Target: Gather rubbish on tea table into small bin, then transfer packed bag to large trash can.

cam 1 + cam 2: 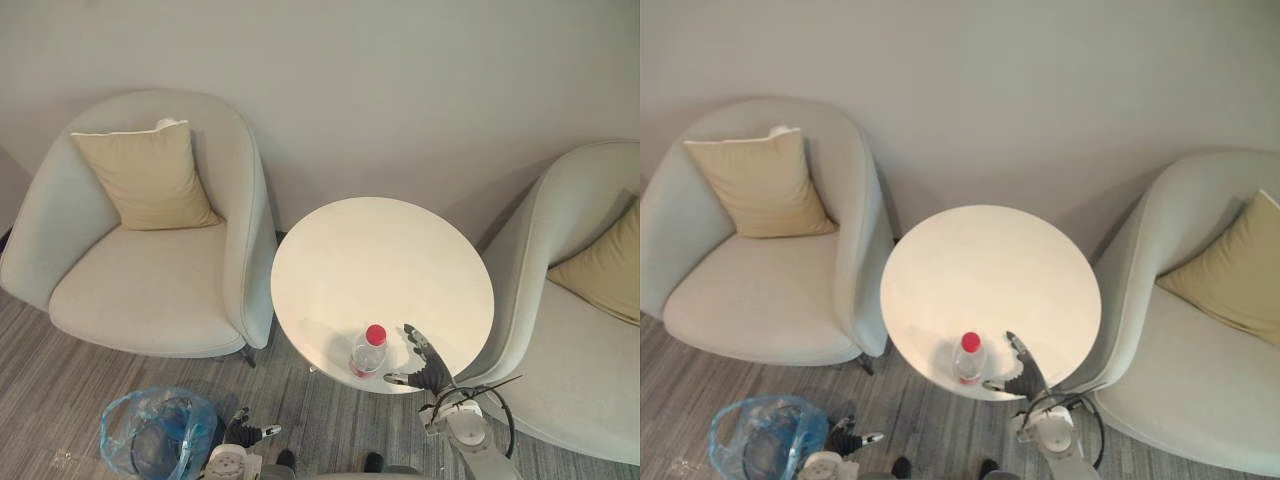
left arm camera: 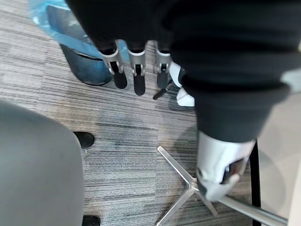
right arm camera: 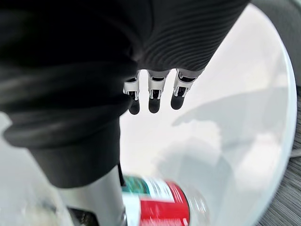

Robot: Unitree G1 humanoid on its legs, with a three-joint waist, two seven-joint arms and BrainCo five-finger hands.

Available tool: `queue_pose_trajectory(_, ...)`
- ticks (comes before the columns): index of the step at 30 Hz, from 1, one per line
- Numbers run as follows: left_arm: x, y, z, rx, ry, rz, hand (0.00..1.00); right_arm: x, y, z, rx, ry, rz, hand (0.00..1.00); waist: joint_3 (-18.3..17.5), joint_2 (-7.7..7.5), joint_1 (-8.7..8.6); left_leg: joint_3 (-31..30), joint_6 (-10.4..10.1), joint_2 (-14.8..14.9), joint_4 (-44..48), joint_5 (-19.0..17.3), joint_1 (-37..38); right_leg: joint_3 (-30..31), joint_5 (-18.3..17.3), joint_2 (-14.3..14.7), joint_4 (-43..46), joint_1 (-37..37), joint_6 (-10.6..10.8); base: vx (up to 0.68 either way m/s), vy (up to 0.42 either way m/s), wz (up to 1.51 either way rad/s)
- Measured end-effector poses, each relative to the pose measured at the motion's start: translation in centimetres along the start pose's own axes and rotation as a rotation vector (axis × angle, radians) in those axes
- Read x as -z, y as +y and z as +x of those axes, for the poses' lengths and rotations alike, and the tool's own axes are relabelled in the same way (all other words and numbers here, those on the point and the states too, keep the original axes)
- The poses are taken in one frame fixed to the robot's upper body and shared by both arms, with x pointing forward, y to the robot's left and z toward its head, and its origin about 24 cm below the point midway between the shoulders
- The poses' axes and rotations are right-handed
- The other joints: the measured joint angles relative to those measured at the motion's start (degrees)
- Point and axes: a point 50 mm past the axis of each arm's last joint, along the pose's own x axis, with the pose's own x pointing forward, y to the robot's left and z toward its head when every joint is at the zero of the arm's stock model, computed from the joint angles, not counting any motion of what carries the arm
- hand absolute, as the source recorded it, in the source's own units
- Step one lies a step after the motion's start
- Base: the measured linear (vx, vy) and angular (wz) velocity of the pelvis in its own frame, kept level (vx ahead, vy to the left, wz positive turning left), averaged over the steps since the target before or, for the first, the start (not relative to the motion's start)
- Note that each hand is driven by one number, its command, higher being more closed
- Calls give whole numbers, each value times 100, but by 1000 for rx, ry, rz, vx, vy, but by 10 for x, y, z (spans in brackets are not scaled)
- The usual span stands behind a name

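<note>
left eye view: bottle upright at the table's near edge; right hand just right of it, fingers spread, empty. left hand, relaxed and empty, is nearer, by the bin.

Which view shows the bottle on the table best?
The left eye view: the whole red-capped bottle stands upright near the front edge of the round table, the right hand open beside it. The right eye view matches. The right wrist view catches its red label up close, cropped.
</note>
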Motion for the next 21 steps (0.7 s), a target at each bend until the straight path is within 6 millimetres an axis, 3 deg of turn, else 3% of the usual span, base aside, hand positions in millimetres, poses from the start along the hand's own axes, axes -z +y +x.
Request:
queue_pose_trajectory(16, -6, 0, 1, -1, -24, -2, 0, 0, 16, 8, -50, 12, 3, 0, 109, -78, 97, -199, -12, -22, -6, 9, 4, -62, 0, 8, -144, 168, 0, 2, 2, 6)
queue_pose_trajectory(21, -7, 0, 1, -18, -26, -4, 0, -13, 20, 17, -34, -31, 8, 0, 116, -75, 112, -277, -18, -28, -17, 30, -90, -131, 0, 9, -167, 122, 0, 0, 4, 8)
